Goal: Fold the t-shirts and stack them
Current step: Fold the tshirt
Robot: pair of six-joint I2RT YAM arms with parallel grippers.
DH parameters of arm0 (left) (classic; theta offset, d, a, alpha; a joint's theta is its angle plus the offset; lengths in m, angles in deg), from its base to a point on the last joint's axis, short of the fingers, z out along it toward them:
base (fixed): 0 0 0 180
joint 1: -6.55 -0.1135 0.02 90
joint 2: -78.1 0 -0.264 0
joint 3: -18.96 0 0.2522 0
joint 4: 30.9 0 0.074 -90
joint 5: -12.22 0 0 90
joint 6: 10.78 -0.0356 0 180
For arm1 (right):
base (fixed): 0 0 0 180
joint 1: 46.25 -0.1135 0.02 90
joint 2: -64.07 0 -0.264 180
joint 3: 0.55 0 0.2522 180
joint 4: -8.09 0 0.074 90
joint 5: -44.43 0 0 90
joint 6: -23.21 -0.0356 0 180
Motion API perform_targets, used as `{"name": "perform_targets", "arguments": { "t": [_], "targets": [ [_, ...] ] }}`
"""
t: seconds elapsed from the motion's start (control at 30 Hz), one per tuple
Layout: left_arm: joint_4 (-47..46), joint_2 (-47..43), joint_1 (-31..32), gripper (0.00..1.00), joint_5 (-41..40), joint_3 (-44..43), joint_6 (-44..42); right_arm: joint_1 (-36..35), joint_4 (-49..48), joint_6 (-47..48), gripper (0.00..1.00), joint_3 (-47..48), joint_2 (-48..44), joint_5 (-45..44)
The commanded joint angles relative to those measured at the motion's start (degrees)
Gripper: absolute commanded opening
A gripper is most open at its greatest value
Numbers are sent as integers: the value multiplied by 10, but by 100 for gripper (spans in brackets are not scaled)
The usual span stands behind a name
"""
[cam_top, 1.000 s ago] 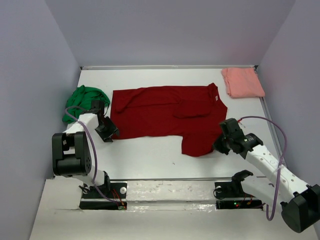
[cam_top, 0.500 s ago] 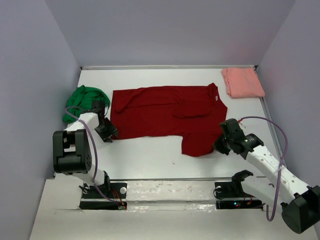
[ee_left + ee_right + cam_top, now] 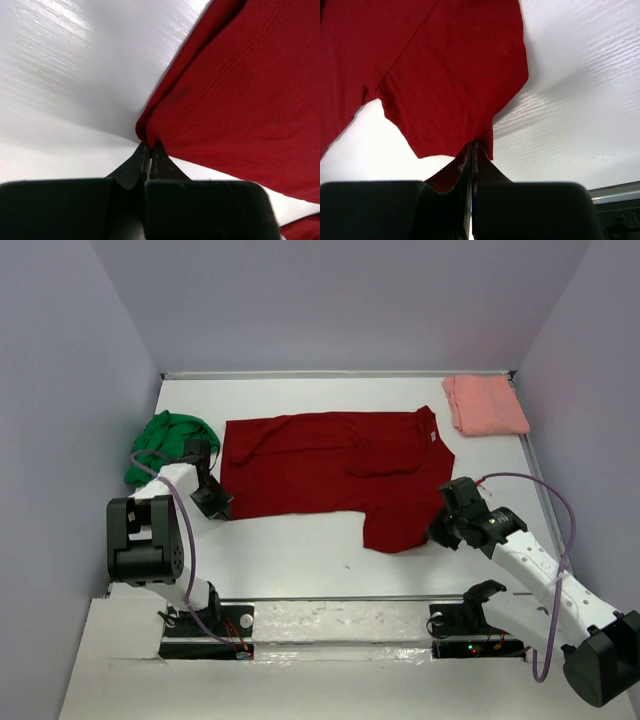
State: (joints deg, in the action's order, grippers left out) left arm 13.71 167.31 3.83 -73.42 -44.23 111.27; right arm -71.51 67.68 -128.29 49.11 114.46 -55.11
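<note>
The dark red t-shirt (image 3: 330, 475) lies spread across the middle of the table, with a fold near its right side. My left gripper (image 3: 222, 508) is shut on its near left corner (image 3: 146, 131). At the shirt's near right sleeve edge (image 3: 482, 135), my right gripper (image 3: 436, 532) is shut on the cloth. A bright green t-shirt (image 3: 165, 440) lies bunched at the left edge, behind the left arm. The salmon pink t-shirt (image 3: 485, 403) rests folded in the far right corner.
White table (image 3: 300, 550) enclosed by lavender walls on the left, back and right. The arm bases (image 3: 340, 625) sit on a strip at the near edge. A purple cable (image 3: 560, 530) loops beside the right arm.
The left gripper slid slightly toward the red shirt's corner and shut on it. The right arm and the shirts stayed put.
</note>
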Motion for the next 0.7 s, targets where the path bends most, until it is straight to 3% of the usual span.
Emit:
{"name": "perform_targets", "arguments": {
  "t": [0.0, 0.27, 0.67],
  "targets": [
    [13, -40, -2, 0, -13, -13, -9, -6, -3, -2, 0, 10, 8, -49],
    [32, -114, 1, 0, -15, -21, -25, -11, -1, 54, 0, 108, 59, -161],
    [40, -134, 1, 0, -18, -54, -50, -11, 13, 160, 0, 287, 124, -278]
  ]
}}
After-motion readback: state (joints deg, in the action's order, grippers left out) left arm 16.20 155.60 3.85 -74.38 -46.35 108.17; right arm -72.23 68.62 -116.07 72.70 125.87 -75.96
